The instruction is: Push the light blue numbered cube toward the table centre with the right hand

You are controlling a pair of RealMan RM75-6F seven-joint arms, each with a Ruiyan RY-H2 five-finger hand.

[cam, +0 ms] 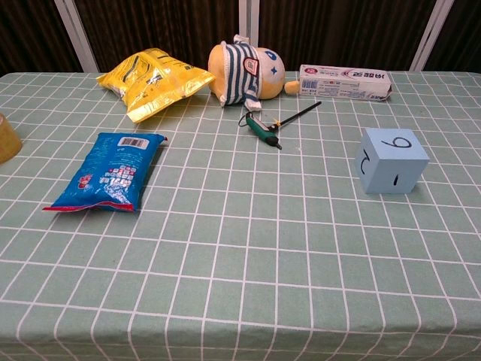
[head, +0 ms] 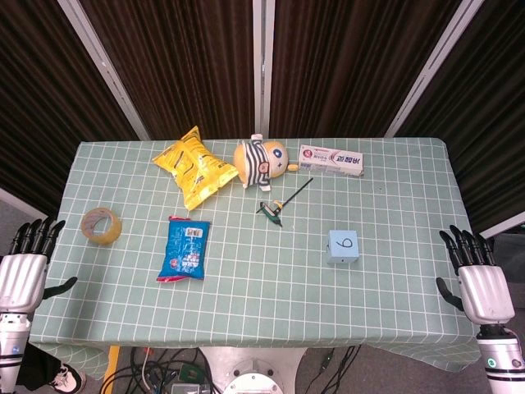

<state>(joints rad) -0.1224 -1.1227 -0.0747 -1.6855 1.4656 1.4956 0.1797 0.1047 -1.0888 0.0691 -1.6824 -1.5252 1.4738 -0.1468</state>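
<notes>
A: Looking at the right hand point(head: 480, 283) first — it's hanging off the table's right edge w/ fingers apart and pointing up, holding nothing. Prob parked clear of the cloth so nothing's getting knocked

B: And the left hand point(head: 25, 267)? Mirroring it?

A: Yep, it's sitting off the left edge, fingers spread, nothing in it. Not needed for this task imo, so it's staying out of the way. Neither hand is showing in the chest view

B: Where's the light blue numbered cube point(head: 343, 246) sitting?

A: On the right half of the green checked table point(head: 271, 312), well apart from the right hand, between it and the middle. Standing alone, nothing touching it. In the chest view it's showing a 6 or 9 on top, other digits on the side faces

B: So the push isn't starting yet?

A: Judging so. The hand's needing to come in from the right, get its fingers against the cube's right face, then sweep leftward

B: Anything sitting in the path?

A: The screwdriver point(head: 275, 209) is lying near the centre, further back than the cube. The blue snack packet point(head: 184, 248) is further left. The yellow snack bag point(head: 195, 167), plush toy point(head: 261, 162) and toothpaste box point(head: 331, 160) are lining the far side; the tape roll point(head: 101, 226) is near the left edge. The lane's looking free for a short push — overshooting toward the screwdriver being the risk
</notes>
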